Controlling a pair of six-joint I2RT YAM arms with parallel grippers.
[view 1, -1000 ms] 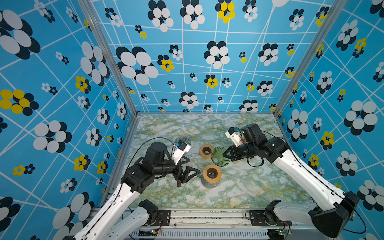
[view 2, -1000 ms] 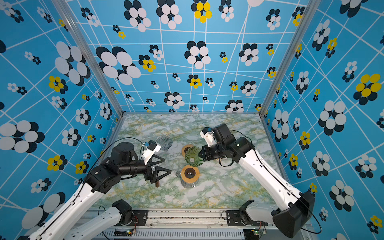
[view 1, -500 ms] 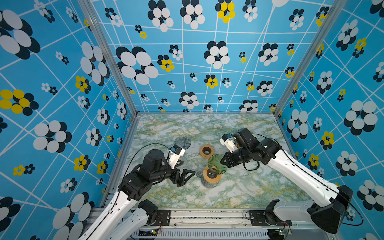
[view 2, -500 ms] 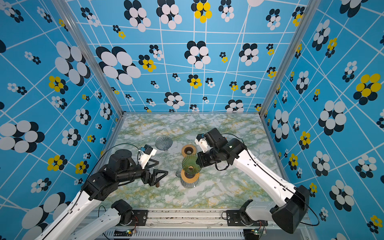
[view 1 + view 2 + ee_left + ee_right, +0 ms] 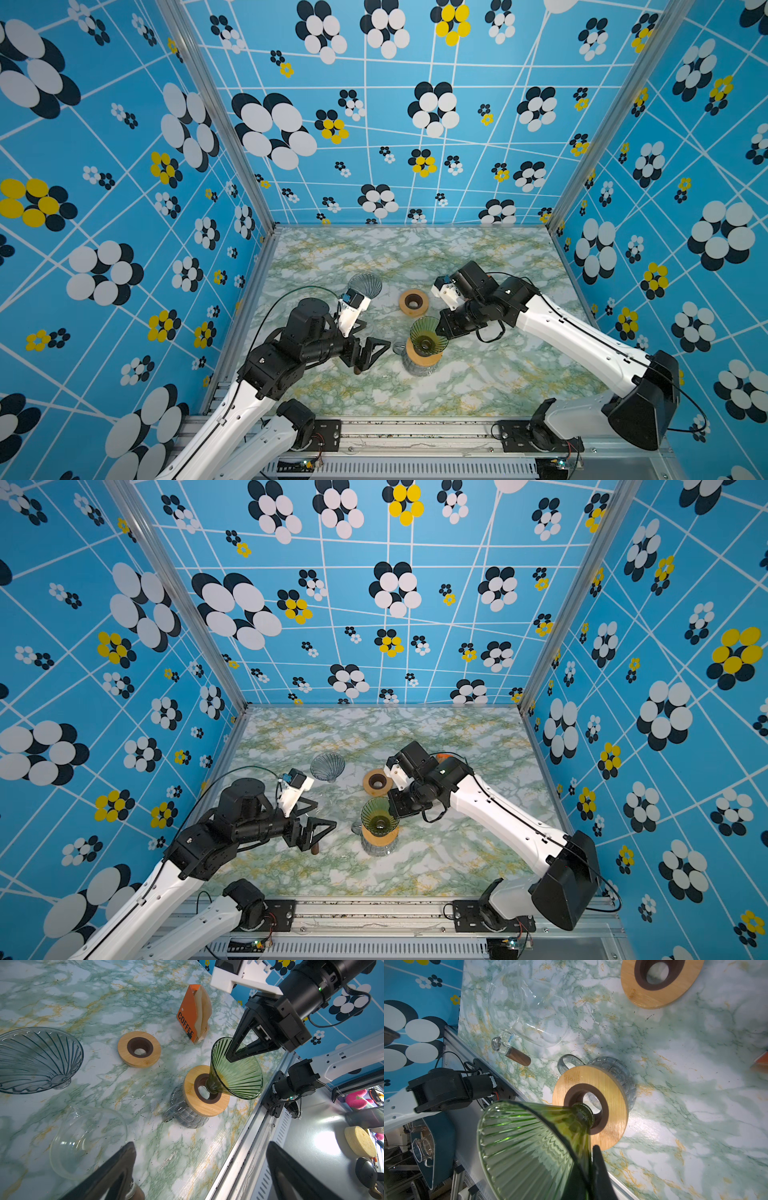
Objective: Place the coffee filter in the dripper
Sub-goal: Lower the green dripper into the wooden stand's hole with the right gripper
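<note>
And down it came! Over the last second the right gripper (image 5: 439, 330) swung the green dripper (image 5: 236, 1076) out of the air between the two wooden pieces and lowered it onto the wooden collar (image 5: 192, 1084) that capped the glass mug (image 5: 187, 1118). Its jaws were clamped on the dripper's rim, one finger inside the cone. The stem sat at the edge of the collar's hole and the cone leaned over, so it looked not quite seated. That mattered, because the filter could only go in once the dripper stood square. The coffee filter (image 5: 202, 1008) waited untouched in its orange holder (image 5: 187, 1016), standing on the table (image 5: 478, 266) beyond the right arm and well apart from the mug. The left gripper (image 5: 368, 356) had barely moved, jaws spread wide and empty, above a clear glass vessel (image 5: 87, 1140) with a wooden handle (image 5: 518, 1057). The room looked tight: the mug stood near the front rail (image 5: 415, 428), the spare wooden ring (image 5: 413, 302) lay just behind it, and a grey ribbed dripper (image 5: 365, 286) lay off to the left. The back of the table was open.
</note>
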